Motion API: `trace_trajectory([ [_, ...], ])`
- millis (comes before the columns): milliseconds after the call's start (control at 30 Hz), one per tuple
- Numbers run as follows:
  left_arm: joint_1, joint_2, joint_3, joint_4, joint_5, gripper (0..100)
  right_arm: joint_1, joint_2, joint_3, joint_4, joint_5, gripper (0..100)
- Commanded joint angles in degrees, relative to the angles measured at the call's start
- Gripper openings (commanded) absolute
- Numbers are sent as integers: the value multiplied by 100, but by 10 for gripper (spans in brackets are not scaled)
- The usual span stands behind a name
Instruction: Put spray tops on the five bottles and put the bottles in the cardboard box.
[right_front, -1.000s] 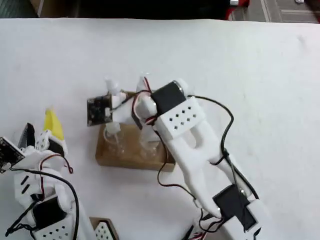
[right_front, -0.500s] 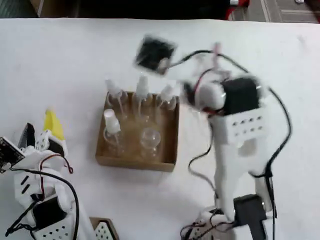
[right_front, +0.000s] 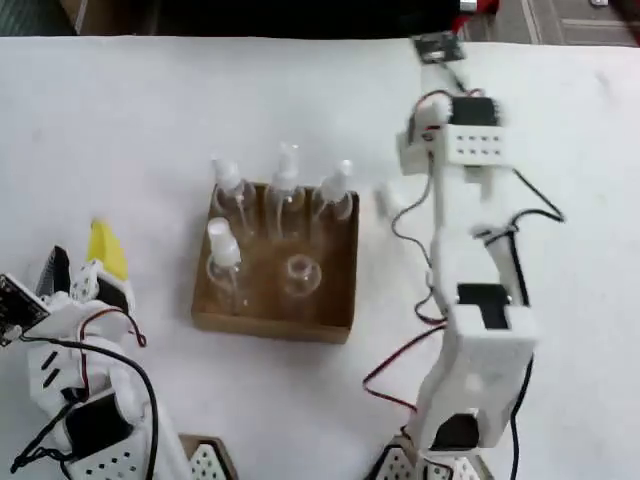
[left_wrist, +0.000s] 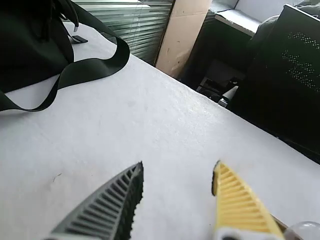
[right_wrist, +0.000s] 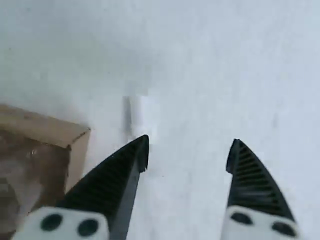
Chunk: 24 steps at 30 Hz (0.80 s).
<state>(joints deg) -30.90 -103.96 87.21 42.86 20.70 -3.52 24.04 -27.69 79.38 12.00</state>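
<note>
Since a second ago our right arm (right_front: 470, 300) has swung off the cardboard box (right_front: 340, 290), where it was stooped over the bottles. It now stretches up the table (right_front: 120, 110) out at the box's 3 o'clock side. Our left arm has not stirred.

Our right gripper (right_wrist: 190, 144) hangs released, its two black fingers spread wide with nothing between them. Just past them, a loose spray top (right_front: 388, 200) lies on the table, apart from the box's corner, at about 2 o'clock from the box's middle.

Inside the box stand five bottles. Three capped bottles (right_front: 287, 185) line the 12 o'clock wall and a fourth capped bottle (right_front: 222, 252) stands toward 9 o'clock. The uncapped bottle (right_front: 300, 275) stands toward 5 o'clock, its mouth bare.

Our left gripper (left_wrist: 178, 170) rests low at the box's 9 o'clock, well apart from it. Its grey and yellow fingers are parted over bare table, grasping nothing. A black strap (left_wrist: 95, 65) lies farther off on the cloth.
</note>
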Motion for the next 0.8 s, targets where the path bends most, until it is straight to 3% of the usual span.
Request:
trace_trajectory([
  [0,40,4,-53,-185,44,214,-391,426,-589,-101,-413,226],
  [767,40,4,-53,-185,44,214,-479,3055,-2866,224,-422,224],
])
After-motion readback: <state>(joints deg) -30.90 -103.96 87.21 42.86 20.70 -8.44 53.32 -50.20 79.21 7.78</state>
